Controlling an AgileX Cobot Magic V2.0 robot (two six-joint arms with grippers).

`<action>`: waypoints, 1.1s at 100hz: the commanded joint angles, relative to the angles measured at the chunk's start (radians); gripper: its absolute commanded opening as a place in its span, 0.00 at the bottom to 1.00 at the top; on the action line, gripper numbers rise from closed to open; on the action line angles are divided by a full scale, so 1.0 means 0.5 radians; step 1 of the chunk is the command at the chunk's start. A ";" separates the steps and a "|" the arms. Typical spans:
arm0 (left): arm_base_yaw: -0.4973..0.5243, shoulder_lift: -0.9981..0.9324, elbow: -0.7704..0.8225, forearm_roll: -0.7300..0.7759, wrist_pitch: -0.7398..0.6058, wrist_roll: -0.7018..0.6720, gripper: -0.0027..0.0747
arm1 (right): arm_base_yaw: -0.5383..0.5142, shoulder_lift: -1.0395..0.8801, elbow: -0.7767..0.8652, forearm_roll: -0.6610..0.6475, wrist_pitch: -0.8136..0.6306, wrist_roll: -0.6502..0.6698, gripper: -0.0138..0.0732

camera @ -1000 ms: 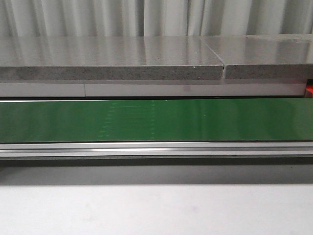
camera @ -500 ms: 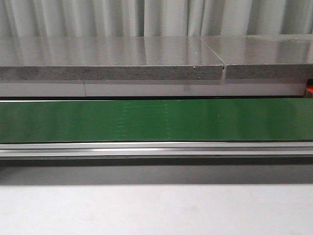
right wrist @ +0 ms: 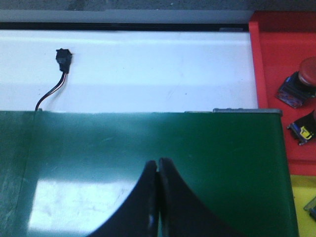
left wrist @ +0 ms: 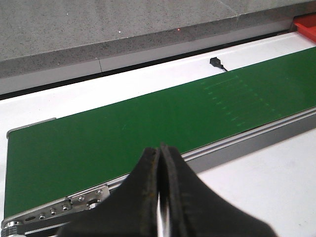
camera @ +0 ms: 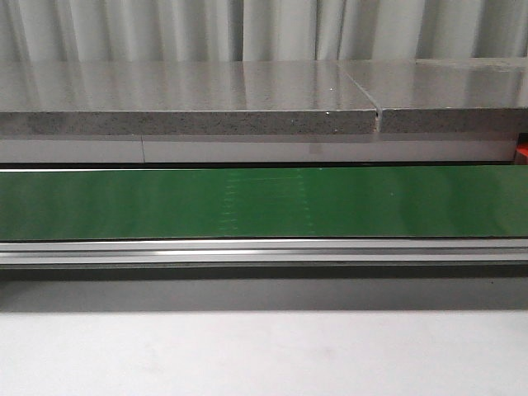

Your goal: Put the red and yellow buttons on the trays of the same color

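In the right wrist view a red tray [right wrist: 276,49] lies past the end of the green belt [right wrist: 197,148]. A red button [right wrist: 302,79] on a dark blue base sits on that tray. Beside it lies a second dark piece with a small yellow spot [right wrist: 302,130]. A yellow tray [right wrist: 302,192] adjoins the red one, with a dark object [right wrist: 312,207] cut off by the frame edge on it. My right gripper [right wrist: 157,162] hangs shut and empty over the belt. My left gripper [left wrist: 159,148] is shut and empty above the belt's near rail. Neither gripper shows in the front view.
The green conveyor belt [camera: 264,202] runs across the front view with an aluminium rail [camera: 264,252] before it and a grey stone counter [camera: 190,99] behind. A black connector on a wire [right wrist: 62,58] lies on the white surface behind the belt. A red tray corner [left wrist: 306,27] shows far off.
A faint dotted pattern on the belt has shifted to the right across the front view. My right gripper has risen, moved sideways, turned and closed.
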 commanded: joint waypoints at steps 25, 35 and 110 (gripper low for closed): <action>-0.013 0.017 -0.055 -0.033 -0.142 -0.025 0.01 | 0.020 -0.645 0.441 -0.030 -0.250 -0.017 0.08; -0.013 0.017 -0.055 -0.033 -0.142 -0.025 0.01 | 0.020 -0.868 0.568 -0.030 -0.242 -0.017 0.08; -0.009 0.075 -0.055 0.006 -0.275 -0.025 0.01 | 0.020 -1.683 0.931 -0.030 -0.191 -0.017 0.08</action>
